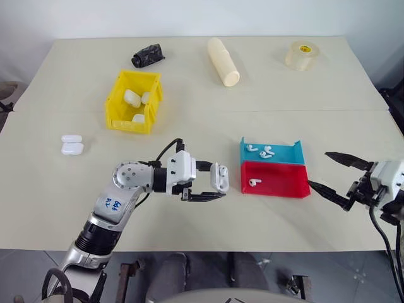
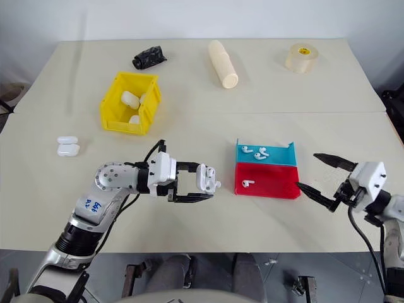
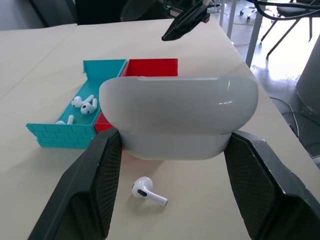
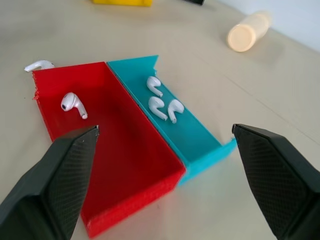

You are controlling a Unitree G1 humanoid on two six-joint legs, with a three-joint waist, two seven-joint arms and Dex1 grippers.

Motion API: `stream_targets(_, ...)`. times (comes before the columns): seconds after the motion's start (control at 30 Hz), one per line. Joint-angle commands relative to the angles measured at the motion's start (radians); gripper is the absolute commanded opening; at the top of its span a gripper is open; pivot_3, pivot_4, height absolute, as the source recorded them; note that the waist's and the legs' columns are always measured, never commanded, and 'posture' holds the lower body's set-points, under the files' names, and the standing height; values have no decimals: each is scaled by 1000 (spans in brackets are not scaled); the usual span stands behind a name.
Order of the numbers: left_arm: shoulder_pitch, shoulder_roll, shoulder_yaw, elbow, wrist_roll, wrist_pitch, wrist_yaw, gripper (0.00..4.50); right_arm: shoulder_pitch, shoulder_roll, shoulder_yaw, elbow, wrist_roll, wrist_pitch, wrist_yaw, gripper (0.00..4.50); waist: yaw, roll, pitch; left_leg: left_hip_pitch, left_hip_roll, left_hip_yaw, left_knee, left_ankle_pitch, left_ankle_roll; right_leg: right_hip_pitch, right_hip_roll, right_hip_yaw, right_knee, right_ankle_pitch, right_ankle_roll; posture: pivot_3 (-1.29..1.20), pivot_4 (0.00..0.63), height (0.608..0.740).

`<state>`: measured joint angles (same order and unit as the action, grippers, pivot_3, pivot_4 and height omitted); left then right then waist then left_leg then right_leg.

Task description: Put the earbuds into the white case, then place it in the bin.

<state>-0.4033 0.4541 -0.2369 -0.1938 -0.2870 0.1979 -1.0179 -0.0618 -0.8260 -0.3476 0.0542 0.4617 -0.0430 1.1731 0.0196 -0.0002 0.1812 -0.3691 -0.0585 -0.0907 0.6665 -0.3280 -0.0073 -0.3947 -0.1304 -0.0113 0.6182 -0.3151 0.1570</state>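
Bare table [image 1: 189,132] between bin [image 1: 132,101], left gripper [image 1: 211,182] clamping white case [image 1: 220,177]

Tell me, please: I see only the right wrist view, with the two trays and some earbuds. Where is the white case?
Observer: The left claw is shut on the white case, just to the left of the red tray.
Operator: Is the bin empty?
Observer: No. The bin holds other white cases, three as far as I can tell.
Operator: Do more cases lie outside of it?
Observer: Yes. A pair of cases lies together on the table, at the robot's left, apart from the bin.
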Motion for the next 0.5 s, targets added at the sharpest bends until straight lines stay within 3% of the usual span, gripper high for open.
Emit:
stream_targets(0.03, 9, -5, 0, -35, 2, -24, 10, 2757, -101, -59, 53, -85, -17, 156, -69, 4459, 1, 0, 0, 0, 0, 0, 0, 0, 0, 0, 0, 0, 0, 0, 0, 0, 150, 740)
stream_targets(0.17, 14, -10, -1, -38, 5, -26, 17, 2757, -229, -128, 153, -139, -29, 402, -107, 4459, 4, 0, 0, -1, 0, -1, 0, 0, 0, -1, 0, 0, -1, 0, 0, 0, 150, 740)
stream_targets(0.3, 18, -12, -1, -40, 5, -30, 20, 2757, -448, -223, 382, -162, -194, 657, -130, 4459, 4, 1, 0, -3, -2, -1, 0, 0, 0, -2, -2, -1, -2, 0, 0, 0, 150, 740)
stream_targets(0.5, 20, -27, -13, -45, 9, -33, 30, 2757, -734, -158, 568, -69, -235, 872, -82, 4459, 2, 1, 0, -5, -1, -1, -1, 0, 0, -4, -1, -1, -3, 0, 0, 0, 150, 740)
